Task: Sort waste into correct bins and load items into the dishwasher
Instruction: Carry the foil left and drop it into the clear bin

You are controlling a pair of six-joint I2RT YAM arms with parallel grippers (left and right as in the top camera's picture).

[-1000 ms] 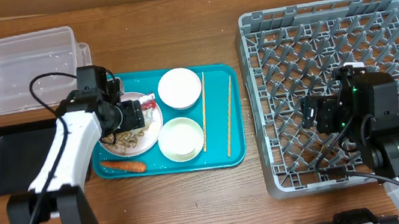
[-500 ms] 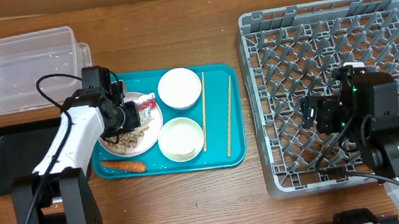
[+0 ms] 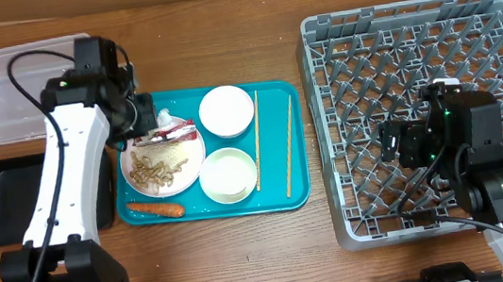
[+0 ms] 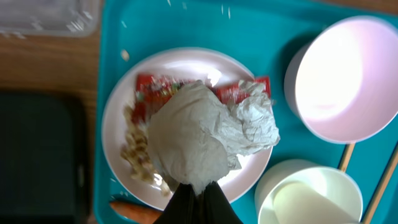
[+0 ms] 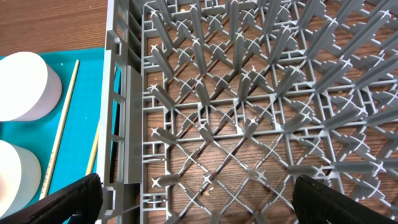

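The big grey dish rack (image 3: pixel 429 111) sits on the right. The right gripper (image 5: pixel 193 199) hangs over it, fingers spread wide, holding nothing. On the teal tray (image 3: pixel 272 158) sits the plate (image 4: pixel 117 124) of food scraps. Over the plate, the left gripper (image 4: pixel 196 196) pinches the crumpled white tissue (image 4: pixel 205 134) tight.

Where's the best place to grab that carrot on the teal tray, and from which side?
Grip the carrot across its middle, coming straight down from above. It lies flat along the front rim of the teal tray, with the plate close behind it, so the jaws should probably close across its narrow width.
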